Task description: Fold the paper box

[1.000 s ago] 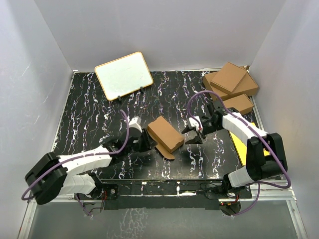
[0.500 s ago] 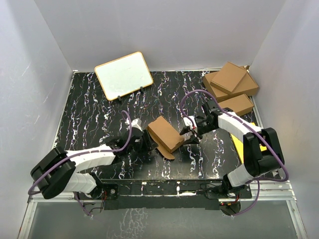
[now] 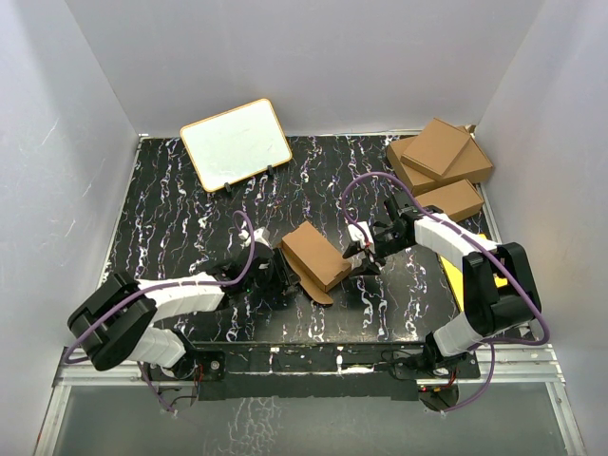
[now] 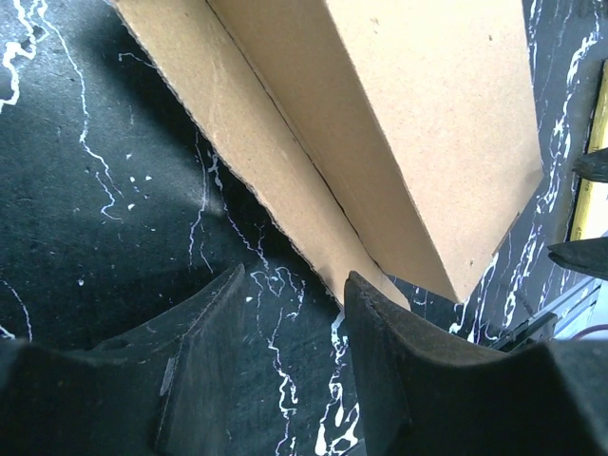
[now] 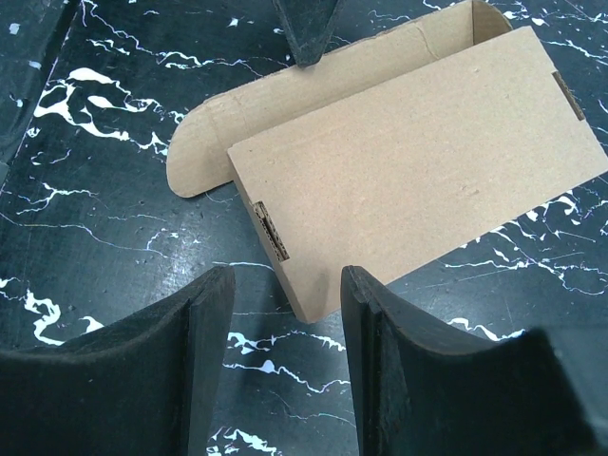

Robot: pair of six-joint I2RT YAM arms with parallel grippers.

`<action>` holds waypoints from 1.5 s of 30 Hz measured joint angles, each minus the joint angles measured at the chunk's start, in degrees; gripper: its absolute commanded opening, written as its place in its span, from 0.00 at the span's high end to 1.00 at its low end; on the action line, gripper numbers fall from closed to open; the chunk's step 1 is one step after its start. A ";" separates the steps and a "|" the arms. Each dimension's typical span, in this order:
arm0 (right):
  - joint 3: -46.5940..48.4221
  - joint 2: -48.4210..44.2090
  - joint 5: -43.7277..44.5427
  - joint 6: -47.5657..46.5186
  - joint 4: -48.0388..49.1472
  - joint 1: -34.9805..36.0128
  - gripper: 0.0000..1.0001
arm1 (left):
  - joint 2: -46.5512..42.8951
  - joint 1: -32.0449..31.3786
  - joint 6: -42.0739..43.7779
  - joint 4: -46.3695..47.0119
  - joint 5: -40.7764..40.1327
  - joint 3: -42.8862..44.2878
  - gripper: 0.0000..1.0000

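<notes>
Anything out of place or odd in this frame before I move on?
The paper box sits skewed to the table edges, its rounded flap lying flat and untucked. The larger cartons in the far right corner are piled crookedly. Nothing looks spilled or damaged.

Counter tally, by kind
One paper box (image 3: 316,256), three larger brown cartons (image 3: 439,152), one whiteboard (image 3: 236,143), one yellow sheet (image 4: 594,204), and two grippers: left gripper (image 3: 281,271), right gripper (image 3: 366,256).

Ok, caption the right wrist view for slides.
Open right gripper straddles a corner of the half-folded brown cardboard box, its rounded flap open, on the black marbled table.
</notes>
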 measured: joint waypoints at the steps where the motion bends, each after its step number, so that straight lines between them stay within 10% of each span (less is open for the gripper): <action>1: 0.00 0.00 0.04 0.09 0.04 0.00 0.47 | 0.17 0.11 -0.07 0.00 0.02 0.00 0.56; 45: 0.00 0.70 0.87 1.11 0.15 0.66 0.48 | 2.36 1.70 0.15 -3.56 1.27 1.84 0.59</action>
